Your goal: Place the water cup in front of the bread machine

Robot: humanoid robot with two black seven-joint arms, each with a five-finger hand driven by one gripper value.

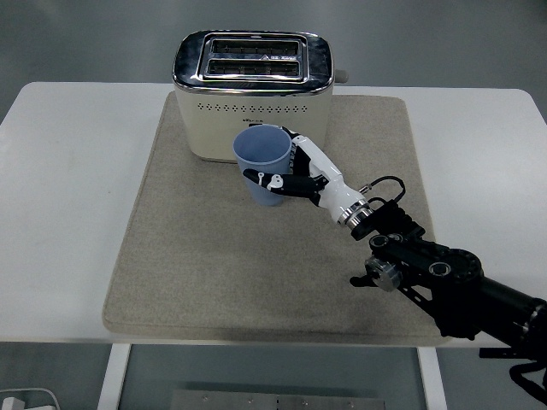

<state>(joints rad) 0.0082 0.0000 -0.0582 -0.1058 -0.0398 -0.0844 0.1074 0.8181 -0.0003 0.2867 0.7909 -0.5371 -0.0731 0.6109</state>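
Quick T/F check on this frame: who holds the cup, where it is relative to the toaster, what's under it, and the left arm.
1. The right hand grips the cup. True.
2. The cup lies on its side. False: it is upright, mouth up.
3. The cup is in front of the toaster, over the mat. True.
4. The cup is red. False: it is blue.
5. The left arm reaches over the mat. False: it is out of view.

White table [68, 162] — beige mat [205, 273] on it, covering its middle
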